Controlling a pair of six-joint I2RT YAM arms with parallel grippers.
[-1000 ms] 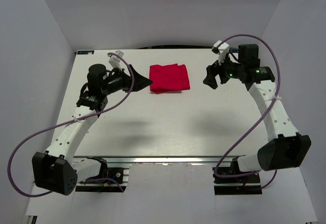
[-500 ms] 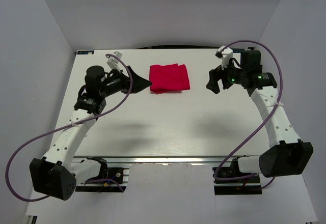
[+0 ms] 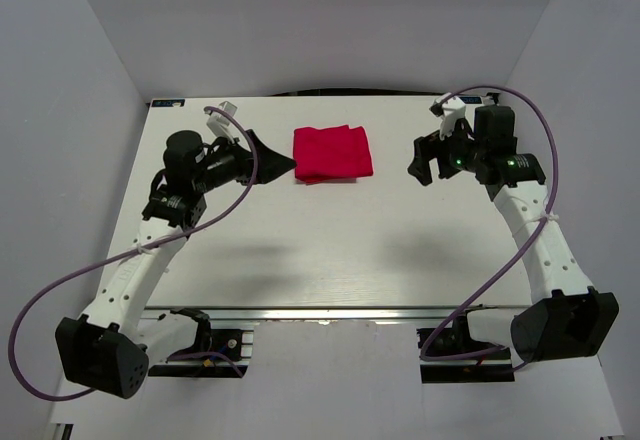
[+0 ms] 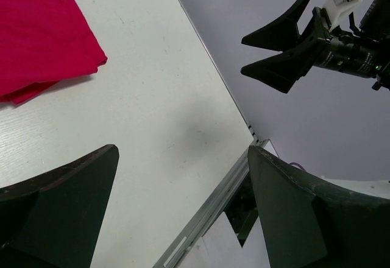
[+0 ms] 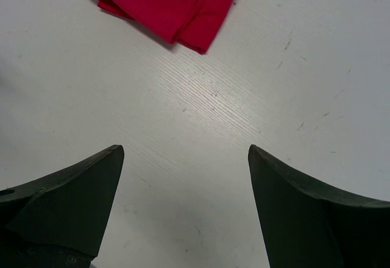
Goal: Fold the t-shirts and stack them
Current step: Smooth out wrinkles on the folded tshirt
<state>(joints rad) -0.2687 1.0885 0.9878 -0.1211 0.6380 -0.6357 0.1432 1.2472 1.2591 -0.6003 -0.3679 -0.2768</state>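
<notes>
Left gripper [image 4: 183, 150] and right gripper [image 5: 184, 150], both with fingers spread wide and holding nothing, hover above the white table [image 3: 330, 250]. Red t-shirt [image 3: 332, 154], folded into a compact rectangle, lies flat at the far middle of the table, between the two grippers. In the top view the left gripper reaches just beside its left edge; the right gripper stands apart from its right edge.

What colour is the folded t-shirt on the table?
The t-shirt is plain bright red; the top external view shows it whole.
</notes>
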